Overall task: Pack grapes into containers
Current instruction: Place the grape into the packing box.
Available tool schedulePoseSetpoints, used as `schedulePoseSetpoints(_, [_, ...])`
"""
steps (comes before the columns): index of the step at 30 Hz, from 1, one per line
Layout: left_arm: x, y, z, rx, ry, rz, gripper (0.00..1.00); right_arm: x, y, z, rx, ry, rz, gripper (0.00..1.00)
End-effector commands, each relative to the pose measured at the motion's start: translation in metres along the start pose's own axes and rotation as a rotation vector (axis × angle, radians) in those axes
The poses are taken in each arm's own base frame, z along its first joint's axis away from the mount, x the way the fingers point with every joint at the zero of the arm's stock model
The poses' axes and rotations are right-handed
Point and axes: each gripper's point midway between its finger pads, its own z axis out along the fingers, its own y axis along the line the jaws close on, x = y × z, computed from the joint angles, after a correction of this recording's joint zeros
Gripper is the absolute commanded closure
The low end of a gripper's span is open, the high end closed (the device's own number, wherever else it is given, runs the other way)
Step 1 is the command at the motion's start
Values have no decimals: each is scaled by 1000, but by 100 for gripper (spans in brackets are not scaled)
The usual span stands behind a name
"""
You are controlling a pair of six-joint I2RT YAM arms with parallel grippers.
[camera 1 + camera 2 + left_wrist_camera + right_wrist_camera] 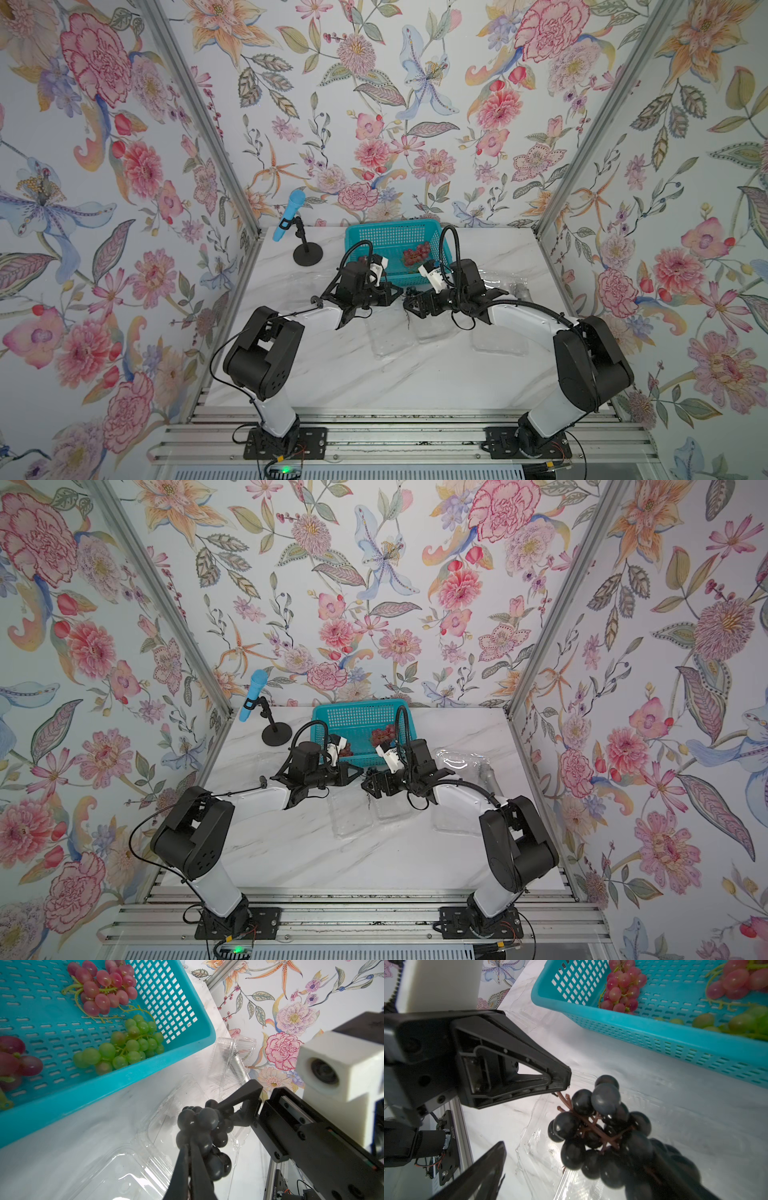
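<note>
Stem of the dark bunch (pixel 605 1098) sits pinched in the closed left gripper (pixel 190 1147), so its grapes hang free above an open clear container (pixel 542 1167), ready to be lowered in; the right gripper (pixel 573 1142) stands spread wide beside them, clamping nothing; red bunches (pixel 104 991) and a green bunch (pixel 124 1049) wait in the teal basket (pixel 116 1088).

dark grape bunch (pixel 199 1124) hanging over open clear clamshell (pixel 128 1167), red bunch (pixel 104 991), green bunch (pixel 124 1049) in basket (pixel 124 1088)
</note>
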Motion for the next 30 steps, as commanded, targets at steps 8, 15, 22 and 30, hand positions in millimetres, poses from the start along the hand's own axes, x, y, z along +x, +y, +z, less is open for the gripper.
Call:
schedulePoseSetpoints(8, [-6, -11, -8, 22, -37, 26, 100, 5, -5, 23, -26, 80, 106, 0])
schedulePoseSetpoints(15, [-7, -13, -6, 30, -41, 25, 100, 8, -8, 34, -51, 73, 179, 0])
schedulePoseSetpoints(22, [-7, -14, -4, 41, -43, 23, 100, 14, -8, 49, -86, 41, 246, 0])
schedulePoseSetpoints(30, [-4, -12, -6, 39, -49, 13, 100, 14, -16, 55, -115, -68, 368, 0])
